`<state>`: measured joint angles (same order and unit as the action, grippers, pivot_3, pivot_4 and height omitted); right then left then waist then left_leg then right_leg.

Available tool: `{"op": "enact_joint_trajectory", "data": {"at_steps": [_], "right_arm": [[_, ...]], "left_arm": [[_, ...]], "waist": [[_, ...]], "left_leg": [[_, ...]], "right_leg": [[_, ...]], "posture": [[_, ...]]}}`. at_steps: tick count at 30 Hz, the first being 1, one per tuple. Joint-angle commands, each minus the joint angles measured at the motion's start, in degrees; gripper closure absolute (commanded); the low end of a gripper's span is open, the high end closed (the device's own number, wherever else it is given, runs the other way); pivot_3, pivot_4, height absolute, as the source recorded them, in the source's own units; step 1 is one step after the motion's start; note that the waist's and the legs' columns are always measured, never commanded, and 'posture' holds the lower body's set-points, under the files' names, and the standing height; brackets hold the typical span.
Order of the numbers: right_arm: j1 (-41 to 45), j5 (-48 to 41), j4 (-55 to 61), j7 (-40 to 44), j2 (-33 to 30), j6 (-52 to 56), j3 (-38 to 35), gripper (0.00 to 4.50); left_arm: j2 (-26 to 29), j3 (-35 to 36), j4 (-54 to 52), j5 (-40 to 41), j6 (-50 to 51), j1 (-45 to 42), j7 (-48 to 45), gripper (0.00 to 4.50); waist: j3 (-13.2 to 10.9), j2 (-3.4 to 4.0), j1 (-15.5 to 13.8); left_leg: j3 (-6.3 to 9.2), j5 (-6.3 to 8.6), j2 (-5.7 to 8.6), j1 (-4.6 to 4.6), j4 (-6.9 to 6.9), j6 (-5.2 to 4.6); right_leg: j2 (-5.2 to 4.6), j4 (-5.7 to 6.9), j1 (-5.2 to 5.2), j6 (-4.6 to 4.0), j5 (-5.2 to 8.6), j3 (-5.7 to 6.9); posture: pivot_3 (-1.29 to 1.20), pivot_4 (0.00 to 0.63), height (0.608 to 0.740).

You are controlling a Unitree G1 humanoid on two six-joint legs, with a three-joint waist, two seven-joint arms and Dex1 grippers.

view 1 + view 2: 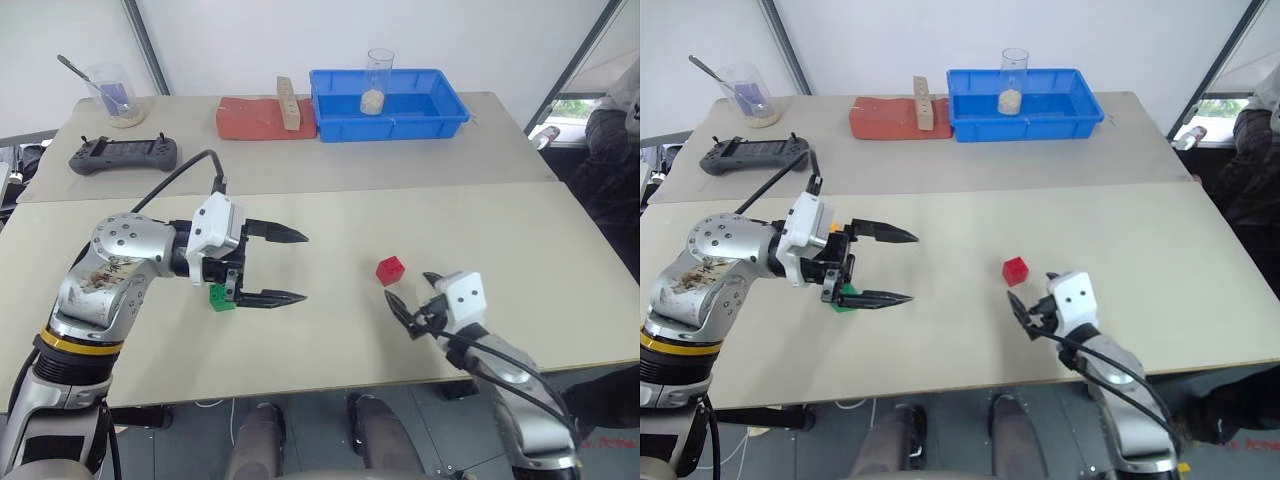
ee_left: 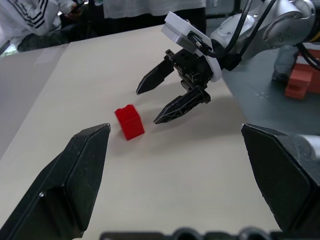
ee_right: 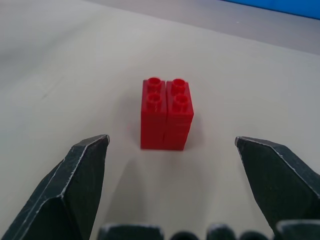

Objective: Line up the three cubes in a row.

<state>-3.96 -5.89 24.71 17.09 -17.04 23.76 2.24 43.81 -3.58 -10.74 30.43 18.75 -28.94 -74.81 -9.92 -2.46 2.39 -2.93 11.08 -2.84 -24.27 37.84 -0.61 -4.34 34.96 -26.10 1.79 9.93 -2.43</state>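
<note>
Red cube (image 3: pixel 166 114) just ahead of open right hand (image 1: pixel 412 301) fingers, untouched.

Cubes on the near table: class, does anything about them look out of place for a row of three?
Yes. The red cube stands alone, well apart from the green cube, which is half hidden behind the left end effector. They do not form a row yet.
</note>
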Motion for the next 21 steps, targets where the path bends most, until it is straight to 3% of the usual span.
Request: {"op": "enact_joint_trajectory", "data": {"at_steps": [1,10,11,18,19,21], "right_arm": [[2.0,2.4,-1.9,-3.1,1.6,-1.5,0.7,0.00],[5.3,4.5,-8.3,-4.7,4.3,-5.6,1.4,0.00],[5.6,4.6,-8.8,-4.7,4.3,-6.0,1.2,0.53],[6.5,4.0,-9.8,-2.6,3.9,-7.6,1.4,2.88],[6.4,3.9,-9.7,-1.9,3.5,-7.7,1.6,3.08],[6.5,2.5,-8.8,0.5,2.5,-7.3,1.0,3.07]], "left_arm": [[-0.4,1.8,0.5,0.4,-0.7,-1.5,0.4,0.04],[-0.5,2.8,-0.4,0.5,0.3,0.5,2.0,0.04],[-0.5,2.8,-0.9,0.6,0.5,1.1,2.2,0.00],[-0.5,3.6,-2.0,1.3,1.8,2.4,3.6,0.00],[-0.5,3.6,-2.0,1.3,1.9,2.5,3.8,0.00],[-0.4,3.9,-2.2,1.4,1.8,2.9,3.9,0.00]], "waist": [[0.0,0.00,-0.1],[0.0,0.00,-0.1],[0.0,0.00,0.0],[0.0,0.00,0.0],[0.0,0.00,0.0],[0.0,0.00,0.0]], "left_leg": [[-0.01,-0.10,0.00,-0.01,0.00,-0.16],[0.00,-0.10,-0.03,-0.09,-0.03,-0.19],[-0.01,-0.10,-0.02,-0.08,-0.03,-0.19],[0.01,-0.11,-0.03,-0.04,-0.03,-0.19],[0.01,-0.11,-0.03,-0.03,-0.02,-0.19],[0.01,-0.11,-0.02,-0.03,-0.02,-0.19]], "right_leg": [[0.00,-0.01,0.00,0.00,0.00,0.00],[0.03,-0.01,-0.03,0.11,0.10,0.00],[0.02,-0.01,-0.02,0.11,0.10,-0.01],[0.03,0.07,-0.01,0.10,0.10,-0.01],[0.03,0.06,0.00,0.10,0.10,-0.01],[0.02,0.06,0.00,0.10,0.10,-0.02]], "posture": [[0.00,0.150,0.740],[0.00,0.150,0.740],[0.00,0.150,0.740],[0.00,0.150,0.740],[0.00,0.150,0.740],[0.00,0.150,0.740]]}}
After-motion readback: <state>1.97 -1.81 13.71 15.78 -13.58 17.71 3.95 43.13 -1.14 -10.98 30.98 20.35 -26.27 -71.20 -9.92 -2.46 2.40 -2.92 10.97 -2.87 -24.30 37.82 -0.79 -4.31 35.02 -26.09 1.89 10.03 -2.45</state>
